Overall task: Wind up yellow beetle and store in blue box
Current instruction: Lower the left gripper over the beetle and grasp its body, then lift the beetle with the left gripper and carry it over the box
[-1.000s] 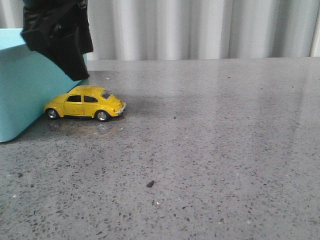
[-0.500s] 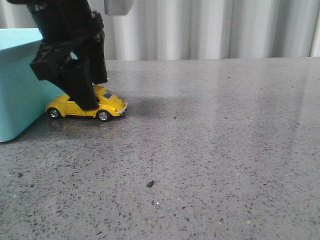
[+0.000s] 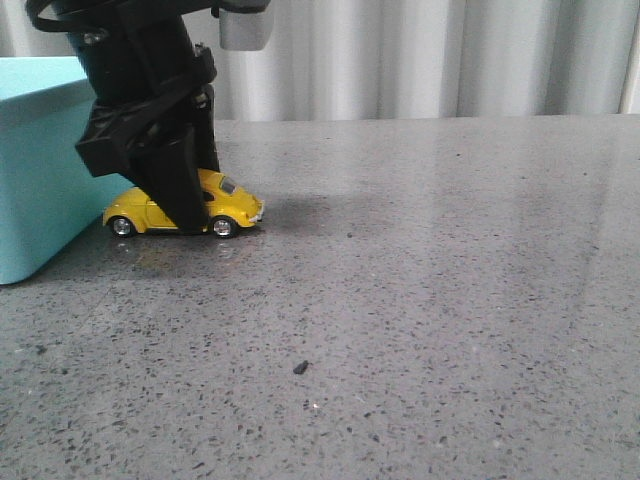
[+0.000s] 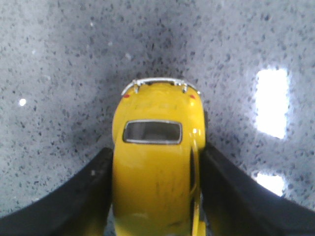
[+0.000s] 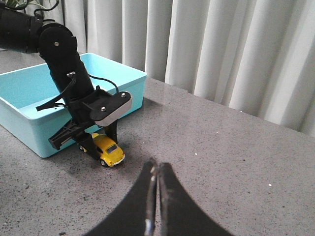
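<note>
The yellow beetle (image 3: 236, 206) stands on its wheels on the grey speckled table, just right of the blue box (image 3: 35, 190). My left gripper (image 3: 185, 215) reaches down over it from above, with a black finger pressed against each side of the car's body (image 4: 155, 162). The car's rear window and bumper stick out past the fingertips. In the right wrist view the beetle (image 5: 111, 150) sits beside the open-topped blue box (image 5: 39, 135), under the left gripper (image 5: 91, 140). My right gripper (image 5: 156, 169) is shut and empty, above the table and well away from the car.
A small dark speck (image 3: 300, 367) lies on the table nearer the front. A pale pleated curtain (image 3: 420, 55) hangs behind the table's back edge. Bare tabletop stretches to the right of the car.
My left gripper has come down over the beetle and closed on its sides. The car has shifted a little to the right, away from the box.
</note>
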{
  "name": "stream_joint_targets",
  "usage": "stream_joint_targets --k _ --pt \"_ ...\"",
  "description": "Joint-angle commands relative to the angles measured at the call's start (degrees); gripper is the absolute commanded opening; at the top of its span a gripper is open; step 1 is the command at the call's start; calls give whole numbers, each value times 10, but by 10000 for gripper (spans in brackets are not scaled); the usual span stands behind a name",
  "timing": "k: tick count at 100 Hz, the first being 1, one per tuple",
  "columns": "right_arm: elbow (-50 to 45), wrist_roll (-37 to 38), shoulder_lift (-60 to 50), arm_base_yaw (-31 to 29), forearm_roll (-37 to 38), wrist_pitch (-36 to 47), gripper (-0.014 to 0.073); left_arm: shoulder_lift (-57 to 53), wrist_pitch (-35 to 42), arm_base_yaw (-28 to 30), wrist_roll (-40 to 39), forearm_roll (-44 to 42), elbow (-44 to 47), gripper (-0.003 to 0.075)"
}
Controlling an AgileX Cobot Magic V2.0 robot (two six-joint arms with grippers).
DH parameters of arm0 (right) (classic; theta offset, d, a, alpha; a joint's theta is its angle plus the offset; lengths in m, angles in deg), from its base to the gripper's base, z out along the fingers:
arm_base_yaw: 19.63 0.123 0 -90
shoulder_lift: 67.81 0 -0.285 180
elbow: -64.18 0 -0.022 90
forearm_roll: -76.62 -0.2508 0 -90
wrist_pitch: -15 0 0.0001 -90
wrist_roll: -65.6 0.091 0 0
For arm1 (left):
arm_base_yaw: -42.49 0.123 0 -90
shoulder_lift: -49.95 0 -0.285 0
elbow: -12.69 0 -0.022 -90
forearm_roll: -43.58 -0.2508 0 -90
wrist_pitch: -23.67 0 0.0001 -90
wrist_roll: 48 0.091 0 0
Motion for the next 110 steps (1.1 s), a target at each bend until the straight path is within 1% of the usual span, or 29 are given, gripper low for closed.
stream_joint_targets --k 1,12,17,31,47,63,78,82,92,110 --pt "15 -5 5 1 -6 51 -41 -27 13 2 -1 18 -17 184" --pt "15 -5 5 1 -7 51 -41 -31 12 2 -1 18 -19 91" --pt "15 -5 5 1 -7 51 -41 -37 12 2 -1 18 -23 62" --pt "15 -5 5 1 -7 55 -41 -63 25 2 -1 20 -45 22" --pt "15 -5 5 1 -7 73 -41 -98 46 2 -1 30 -83 20" --pt "15 -5 5 1 -7 77 -41 -140 48 2 -1 31 -106 20" --pt "15 -4 5 1 -11 74 -41 -179 61 6 -7 3 -108 20" --pt "15 -4 5 1 -12 74 -41 -186 59 13 -14 -5 -108 20" --pt "15 -4 5 1 -21 73 -41 -194 56 42 -65 -28 -106 20" --pt "15 -4 5 1 -34 63 -41 -198 59 128 -160 -34 -97 20"
